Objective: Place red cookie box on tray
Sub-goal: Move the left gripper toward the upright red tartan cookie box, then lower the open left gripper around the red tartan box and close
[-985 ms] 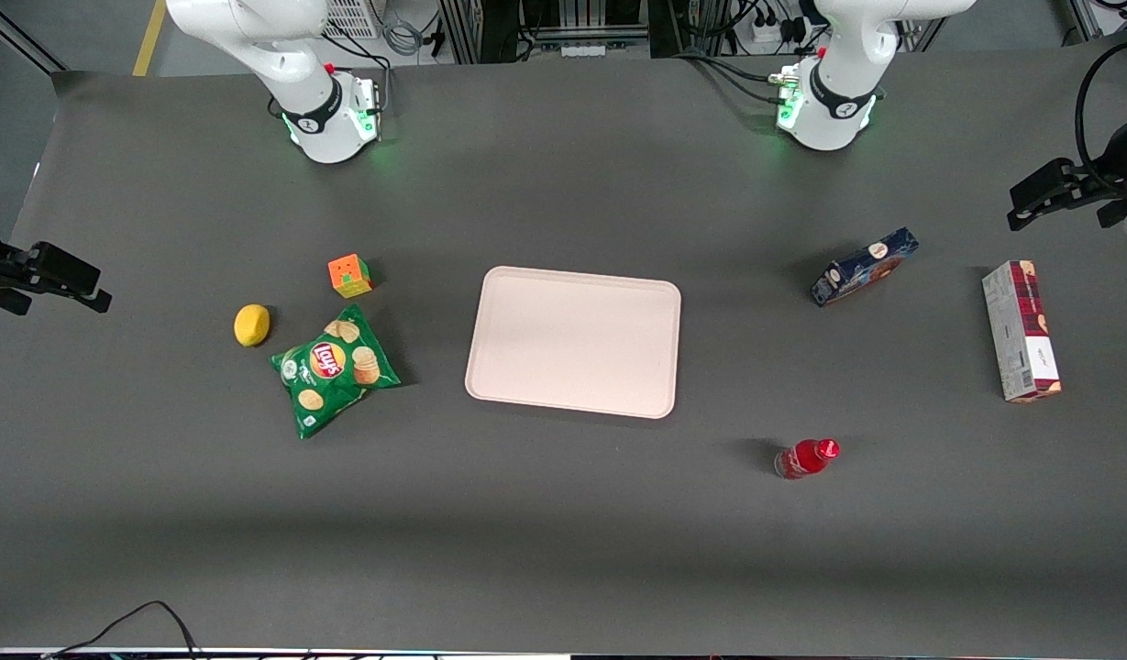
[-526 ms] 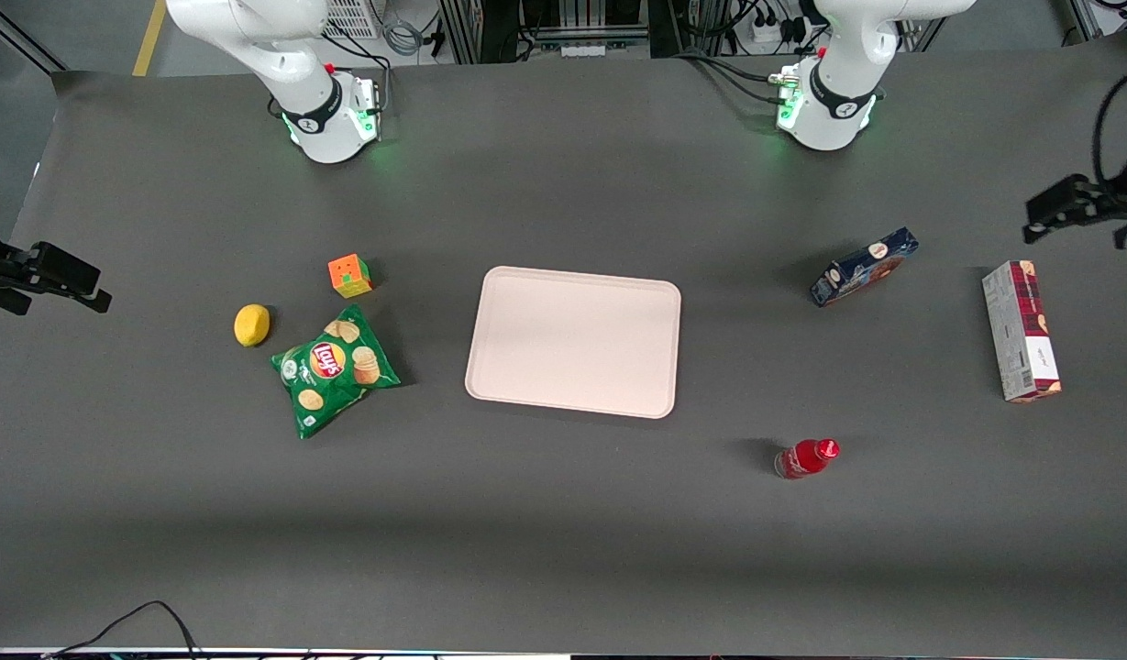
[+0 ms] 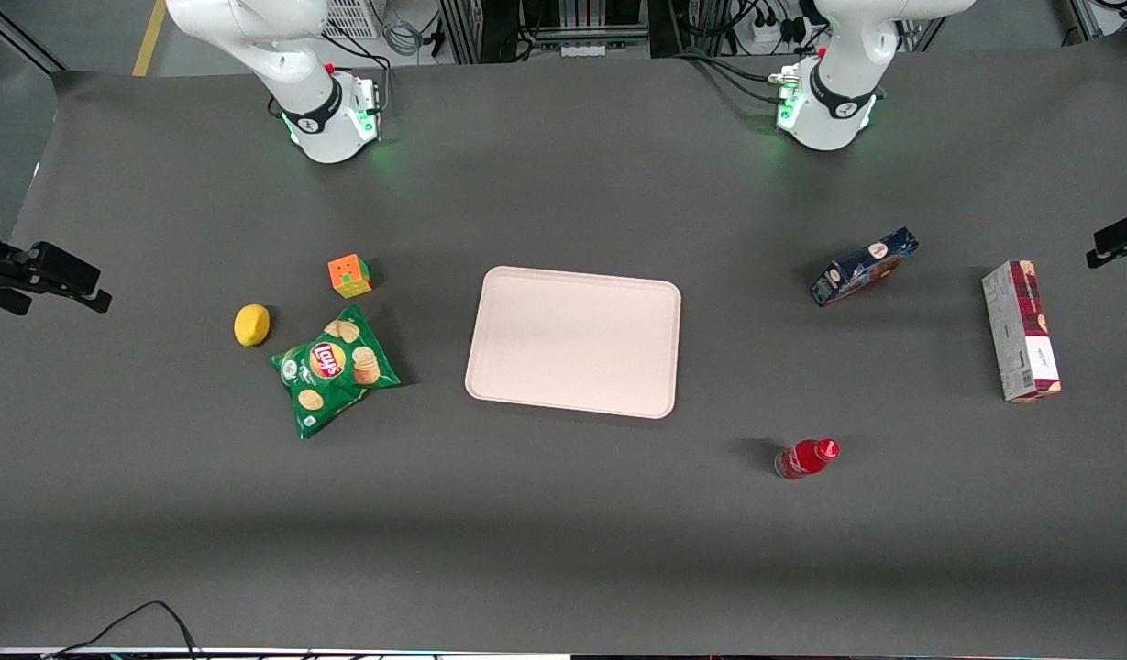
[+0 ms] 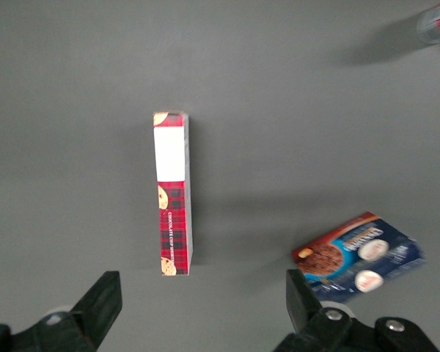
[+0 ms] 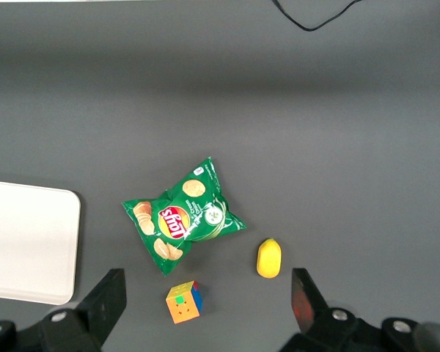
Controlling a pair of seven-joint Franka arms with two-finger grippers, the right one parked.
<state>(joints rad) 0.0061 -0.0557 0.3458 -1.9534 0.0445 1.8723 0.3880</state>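
Hanging above the dark grey table (image 3: 563,541) at the working arm's end, the left arm's black two-finger gripper (image 4: 202,284) had its fingers (image 4: 103,297) spread wide and released, with nothing between them. In the front view only a dark tip of it showed at the frame's edge, in the upper half. The long narrow red-and-dark plaid cardboard cookie box (image 3: 1022,332) lay flat on the table near that same edge, at mid-height of the frame and nearer to the front camera than the gripper's tip. It was well apart from the large flat pale pink rectangular tray (image 3: 572,341), which sat in the middle of the frame with nothing on it. In the left wrist view the box showed its plaid face with a white band, and one end with a cookie picture lay near the gap between the open fingers without touching either of them. The shorter dark blue cardboard box (image 3: 864,267) rested tilted between the tray and the cookie box, slightly higher in the front frame. The small red plastic bottle (image 3: 806,457) stood upright lower down, nearer to the front camera than the blue box. Toward the parked arm's end lay a green crinkled chips bag (image 3: 334,369), a yellow lemon (image 3: 251,324) beside it, and a multicoloured puzzle cube (image 3: 349,275) just above the bag in the frame.
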